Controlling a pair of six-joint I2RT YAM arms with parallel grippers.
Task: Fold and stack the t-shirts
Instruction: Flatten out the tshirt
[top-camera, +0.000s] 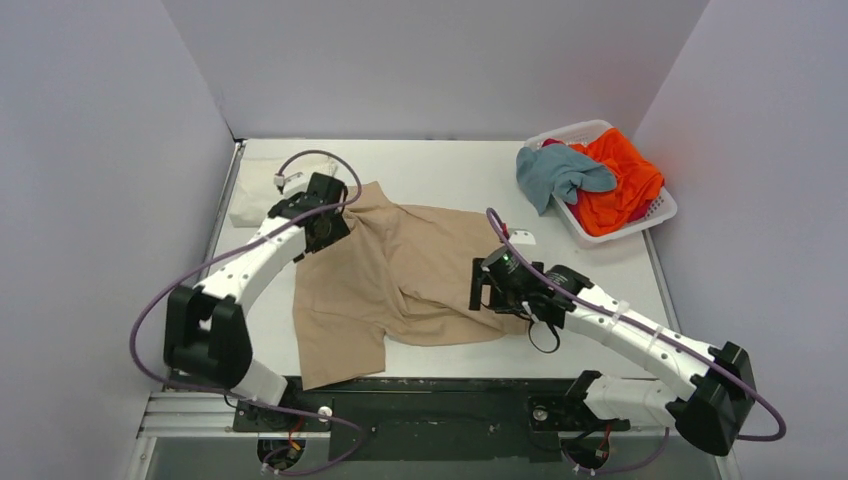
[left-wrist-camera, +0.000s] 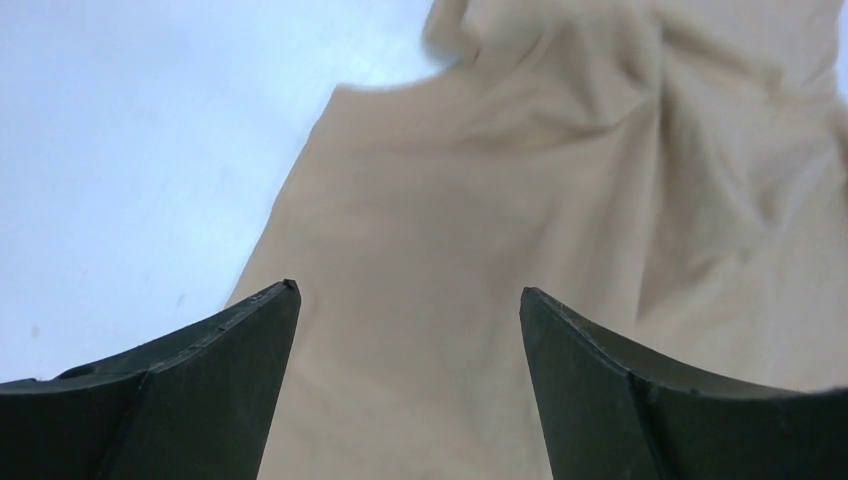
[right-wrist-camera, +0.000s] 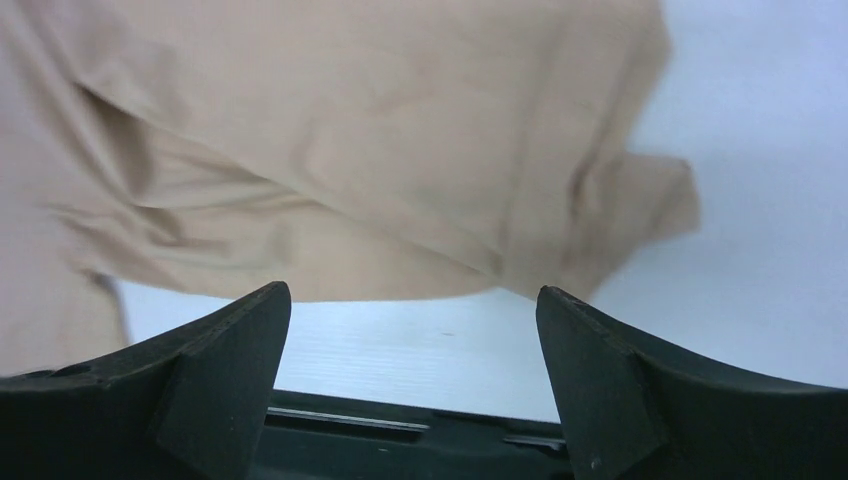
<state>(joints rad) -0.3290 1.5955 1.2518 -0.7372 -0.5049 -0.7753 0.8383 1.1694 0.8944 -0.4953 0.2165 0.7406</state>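
My left gripper (left-wrist-camera: 405, 300) is spread wide with nothing between its fingers. It hangs over the far left part of the tan t-shirt (top-camera: 400, 275). My right gripper (right-wrist-camera: 412, 300) is just as wide and just as empty. It sits at the shirt's near right edge, with a loose flap of cloth and bare table (top-camera: 440, 165) in front of it.

I judge the task to be at an early stage. The tan t-shirt lies in the middle of the table, opened out and not yet folded. At the far left corner of the table rests a pale, flat, folded cloth. This looks like the cream-white t-shirt (top-camera: 255, 190) already done, though it is hard to make out against the white surface. The white basket (top-camera: 655, 212) stands at the far right of the table. The grey-blue t-shirt (top-camera: 560, 172) is draped over its left rim and the orange t-shirt (top-camera: 625, 185) is heaped inside. Both are crumpled and waiting, with a dark red one under them, so four shirts appear left to fold and stack.

The tan t-shirt is soft, matte cotton. Its near left part lies fairly smooth and reaches the near edge of the table. The middle and right parts are rumpled, with slanting ridges and one layer lapped over another.
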